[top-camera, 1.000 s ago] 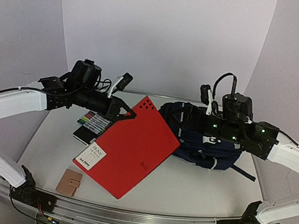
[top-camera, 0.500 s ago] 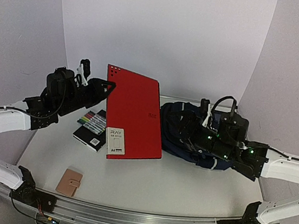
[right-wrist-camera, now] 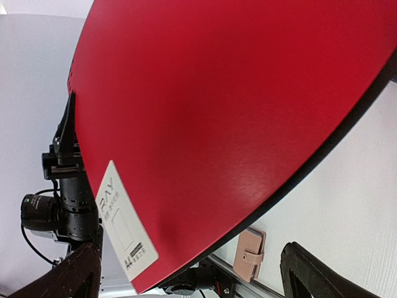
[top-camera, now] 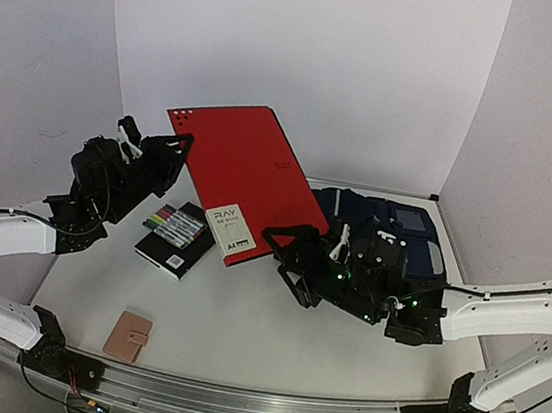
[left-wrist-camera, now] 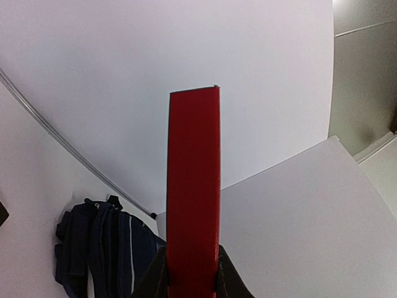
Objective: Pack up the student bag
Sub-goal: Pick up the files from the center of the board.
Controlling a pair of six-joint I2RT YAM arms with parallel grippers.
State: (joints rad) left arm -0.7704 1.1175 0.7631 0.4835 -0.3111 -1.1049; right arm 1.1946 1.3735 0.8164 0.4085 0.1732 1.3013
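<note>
Left gripper [top-camera: 176,146] is clamped on the top-left corner of the red folder [top-camera: 244,177], holding it up at a tilt, its long side running down toward 5 o'clock. On the left wrist view the folder is edge-on, a narrow red strip pinched between both fingers [left-wrist-camera: 160,279].

Right gripper [top-camera: 284,263] is low over the table [top-camera: 239,343] with its jaws spread wide and nothing between them. It sits just under the folder's lower edge, mouth facing 9 o'clock. Its wrist camera is filled by the red face and white label [right-wrist-camera: 124,220], with a dark finger [right-wrist-camera: 310,276] at each bottom corner.

The bag [top-camera: 385,218] lies flat at the back right of the table. That puts it at about 2 o'clock from the right gripper, right behind that arm's wrist. From the left gripper it is well apart, between 3 and 4 o'clock, beyond the folder's far end. The left wrist camera catches it too, at lower left, navy with pale stripes.

A pack of markers [top-camera: 175,224] rests on a black notebook [top-camera: 162,251] at 6 o'clock from the left gripper. The folder's lower corner comes down just beside them. Whether it touches the table, I can't tell. A tan wallet [top-camera: 127,336] lies alone near the front edge.
</note>
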